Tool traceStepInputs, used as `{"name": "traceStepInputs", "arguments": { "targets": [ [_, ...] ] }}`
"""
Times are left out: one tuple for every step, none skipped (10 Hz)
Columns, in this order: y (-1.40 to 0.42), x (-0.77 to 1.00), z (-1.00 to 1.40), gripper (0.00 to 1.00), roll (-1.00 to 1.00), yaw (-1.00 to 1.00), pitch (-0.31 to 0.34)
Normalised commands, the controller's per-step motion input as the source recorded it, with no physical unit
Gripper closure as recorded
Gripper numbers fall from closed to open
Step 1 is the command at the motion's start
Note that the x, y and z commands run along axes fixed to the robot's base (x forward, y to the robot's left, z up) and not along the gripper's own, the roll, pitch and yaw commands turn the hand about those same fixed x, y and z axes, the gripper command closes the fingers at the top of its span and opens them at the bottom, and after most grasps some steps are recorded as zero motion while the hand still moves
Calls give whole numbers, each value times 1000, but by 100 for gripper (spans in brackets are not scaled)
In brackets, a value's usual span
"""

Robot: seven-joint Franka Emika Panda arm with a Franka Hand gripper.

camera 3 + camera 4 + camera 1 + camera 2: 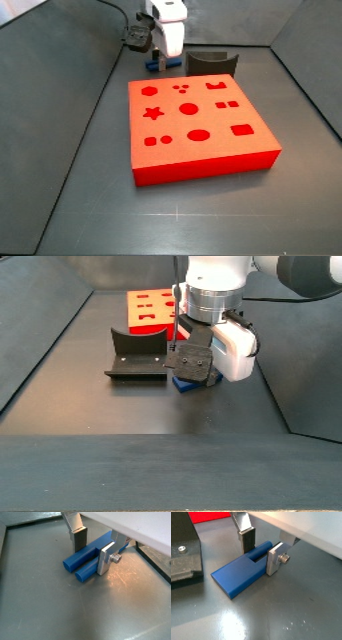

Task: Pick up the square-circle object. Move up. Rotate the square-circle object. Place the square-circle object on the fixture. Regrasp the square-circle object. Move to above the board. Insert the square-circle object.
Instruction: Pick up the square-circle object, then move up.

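A: How do the fingers [246, 538] stand?

B: Apart, one on each side of the square-circle object [241, 574]. In both wrist views the flat silver plates flank the blue peg. The one with the dark pad sits against its far side, and the one [107, 558] with the bolt head lies along its near side. Whether the pads press on it or only brush it, I cannot tell.

A: So where is the gripper [93, 548] itself?

B: Low over the surface [47, 607], straddling the peg toward one end. In a side view the gripper [198, 356] hangs at frame centre, the blue piece [189, 380] showing just under it. In a side view from farther off, the gripper [166, 52] is at the top of the frame.

A: And the peg, how does it lie?

B: Flat on the surface, lengthwise, its free end reaching out past the fingers toward the camera. In a wrist view that end shows two rounded lobes [79, 564]; from the opposite side it looks squared and blocky.

A: What stands around it?

B: The fixture [139, 354] is just beside the gripper, left of it in that side view, dark with a raised back. A corner of its base plate [184, 557] fills the left of a wrist view. The board [194, 125] lies beyond, filling the middle of a side view, and a red strip of it [208, 516] shows at the upper left in a wrist view.

A: Room to move?

B: Bare grey surface lies ahead of the peg's free end. A raised wall [274, 376] runs close on the right in a side view.
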Motion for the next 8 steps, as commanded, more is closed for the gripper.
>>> {"name": "traceStepInputs", "arguments": {
  "targets": [
    [0, 0, 0, 100, 0, 0, 0],
    [0, 0, 0, 100, 0, 0, 0],
    [0, 0, 0, 100, 0, 0, 0],
    [0, 0, 833, 100, 0, 0, 0],
    [0, 8, 849, 100, -1, -24, -5],
    [0, -21, 765, 100, 0, -26, 26],
    [11, -12, 599, 100, 12, -29, 54],
    [12, -10, 451, 100, 24, -31, 71]
  ]
}}
